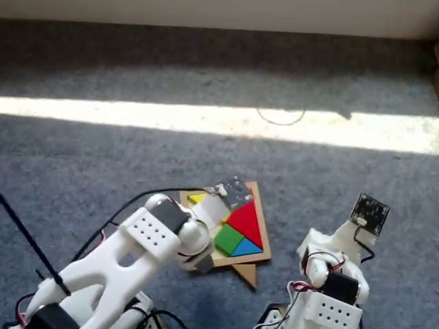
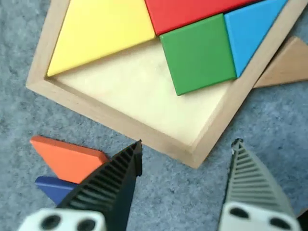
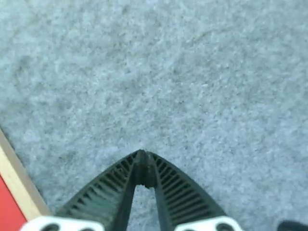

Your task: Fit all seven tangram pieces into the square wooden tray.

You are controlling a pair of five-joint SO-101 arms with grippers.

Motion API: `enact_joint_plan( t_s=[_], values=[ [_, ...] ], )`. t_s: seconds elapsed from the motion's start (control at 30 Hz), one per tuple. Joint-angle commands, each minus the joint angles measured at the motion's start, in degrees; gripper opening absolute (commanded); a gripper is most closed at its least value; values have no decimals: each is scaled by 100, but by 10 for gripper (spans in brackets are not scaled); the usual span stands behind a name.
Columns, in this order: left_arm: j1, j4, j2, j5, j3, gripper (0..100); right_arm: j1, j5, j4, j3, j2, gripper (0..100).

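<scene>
The square wooden tray lies on the carpet and holds a yellow triangle, a red triangle, a green square and a blue triangle. Part of its floor is bare. My left gripper hangs open just above the tray's near corner. An orange piece and a dark blue piece lie on the carpet beside one finger. A plain wooden triangle sits outside the tray. My right gripper is shut over bare carpet, with the tray's edge beside it.
Grey carpet surrounds the tray. The left arm covers the tray's left side in the high view. The right arm is folded at the lower right. A sunlit strip with a thin wire crosses the floor farther back.
</scene>
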Motion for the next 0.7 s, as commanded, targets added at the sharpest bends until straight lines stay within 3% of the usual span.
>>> enact_joint_plan(
  t_s=[0.0,0.67],
  values=[
    [127,-378,418,105,-268,284,40,-62,-189,-40,-66,5],
    [-1244,-1108,1007,62,-664,284,40,-53,-189,-40,-66,5]
  ],
)
